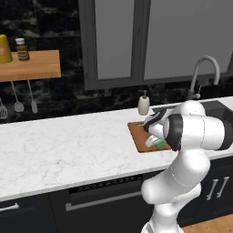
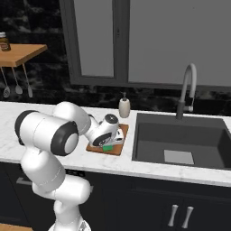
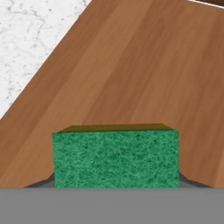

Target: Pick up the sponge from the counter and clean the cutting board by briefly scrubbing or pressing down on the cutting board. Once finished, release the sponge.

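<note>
The pincer holds the sponge between its tips and has it low over the cutting board, which lies on the white worktop just left of the sink. Whether the sponge already touches the wood I cannot tell. The step in hand looks like the scrub itself, and to do it well the arm should press straight down until the sponge flattens slightly, then make a few short strokes that stay inside the board's edges, keeping the grip firm so the block does not twist out. Only after that should the tips open. The hand view shows the green face of the sponge square to the camera and the wood grain close beneath it, with a corner of marble at upper left. The two base views instead show the soap bottle behind the board and the tap beyond.
</note>
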